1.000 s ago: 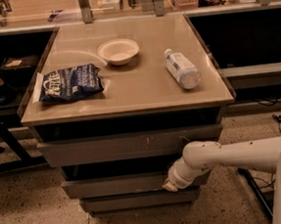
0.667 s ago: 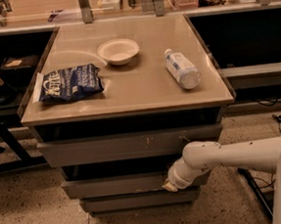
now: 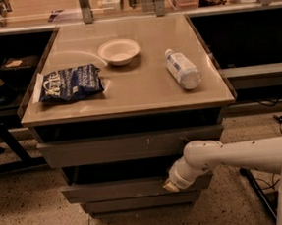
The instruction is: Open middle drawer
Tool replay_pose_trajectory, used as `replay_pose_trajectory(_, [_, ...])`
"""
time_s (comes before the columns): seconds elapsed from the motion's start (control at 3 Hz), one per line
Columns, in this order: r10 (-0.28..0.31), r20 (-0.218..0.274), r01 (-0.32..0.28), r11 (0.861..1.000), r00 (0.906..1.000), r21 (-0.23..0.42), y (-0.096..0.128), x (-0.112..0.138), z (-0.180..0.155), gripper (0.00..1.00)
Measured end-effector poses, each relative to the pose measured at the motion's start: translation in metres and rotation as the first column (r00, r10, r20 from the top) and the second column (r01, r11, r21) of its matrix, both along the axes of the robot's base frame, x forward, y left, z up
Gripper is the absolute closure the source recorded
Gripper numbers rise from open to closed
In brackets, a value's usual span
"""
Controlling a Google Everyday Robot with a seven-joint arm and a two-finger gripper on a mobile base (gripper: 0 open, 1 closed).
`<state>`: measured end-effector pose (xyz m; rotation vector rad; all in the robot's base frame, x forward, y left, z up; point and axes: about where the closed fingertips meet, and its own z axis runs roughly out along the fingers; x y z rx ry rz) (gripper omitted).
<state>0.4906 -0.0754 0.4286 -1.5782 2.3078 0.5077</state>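
The middle drawer (image 3: 118, 189) is a plain grey front, the second of three in the cabinet under the tan table top. It stands out a little further than the drawer front below it, with a dark gap above it. My gripper (image 3: 169, 185) is at the right part of this front, at its upper edge, at the end of my white arm (image 3: 233, 156), which comes in from the right. The wrist hides where the gripper meets the drawer.
The top drawer front (image 3: 129, 147) has white scratch marks; the bottom front (image 3: 139, 202) is narrower. On the table top lie a blue chip bag (image 3: 70, 84), a white bowl (image 3: 119, 51) and a lying plastic bottle (image 3: 182, 69). Dark shelves and cables flank the cabinet.
My arm and gripper stay at almost the same place on the middle drawer front. The front seems to sit very slightly further out than before.
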Motion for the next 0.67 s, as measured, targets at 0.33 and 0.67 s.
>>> replay_pose_trajectory(0.33, [0.0,0.0,0.0,1.0,1.0,0.0,-0.001,0.001,0.004,1.0])
replay_pose_trajectory(0.67, [-0.056,0.009,0.056,0.998,0.9984,0.013,-0.007,-0.003,0.019,1.0])
